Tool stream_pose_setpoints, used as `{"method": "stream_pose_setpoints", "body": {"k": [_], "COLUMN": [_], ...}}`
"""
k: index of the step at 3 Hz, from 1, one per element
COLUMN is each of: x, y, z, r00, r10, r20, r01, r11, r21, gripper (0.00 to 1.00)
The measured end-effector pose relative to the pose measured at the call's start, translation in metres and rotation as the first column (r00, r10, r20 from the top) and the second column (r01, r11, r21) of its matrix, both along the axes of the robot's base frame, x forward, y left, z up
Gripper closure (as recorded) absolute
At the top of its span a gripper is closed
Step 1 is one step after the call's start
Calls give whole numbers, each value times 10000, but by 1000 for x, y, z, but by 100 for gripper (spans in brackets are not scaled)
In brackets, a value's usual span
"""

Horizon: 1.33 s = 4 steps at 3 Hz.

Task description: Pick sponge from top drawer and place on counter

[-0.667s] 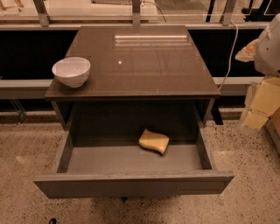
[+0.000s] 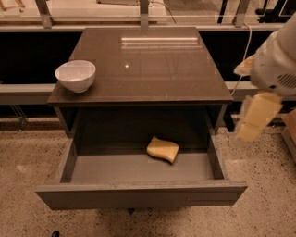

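Observation:
The sponge (image 2: 163, 149), a small yellow-tan block with wavy edges, lies inside the open top drawer (image 2: 138, 196), right of the middle and toward the back. The drawer is pulled out from under the glossy dark brown counter (image 2: 148, 69). My gripper (image 2: 253, 119) hangs in the air at the right edge of the view, beside the cabinet's right side. It is above and to the right of the drawer's right wall, apart from the sponge, and holds nothing I can see.
A white bowl (image 2: 75, 75) stands on the counter's front left corner. A metal railing (image 2: 143, 14) runs behind the cabinet. A pale cable (image 2: 244, 51) hangs at the right. Speckled floor (image 2: 27, 162) surrounds the cabinet.
My gripper has moved left, closer to the cabinet's right side. The sponge, drawer and bowl have not moved.

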State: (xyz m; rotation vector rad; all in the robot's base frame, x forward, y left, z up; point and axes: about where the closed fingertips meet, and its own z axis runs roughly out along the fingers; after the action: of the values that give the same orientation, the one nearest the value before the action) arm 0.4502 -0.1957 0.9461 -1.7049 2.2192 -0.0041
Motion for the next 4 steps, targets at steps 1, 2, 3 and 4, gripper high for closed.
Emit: {"method": "stream_pose_setpoints", "body": {"k": [1,2,3,4], "x": [17,28,37,41], "y": [41,65,67,70], "z": [-75,-139,-138,-148], "r00": [9984,9968,9987,9979], "r10": [-1,150,35,-48], "r20": [-559,-791,-507,-653], "r01": [66,36,86,199], "r11": [9932,9734,9717,9725], "r21": [1163,2292,2361,2321], "gripper": [0,0,0,0]}}
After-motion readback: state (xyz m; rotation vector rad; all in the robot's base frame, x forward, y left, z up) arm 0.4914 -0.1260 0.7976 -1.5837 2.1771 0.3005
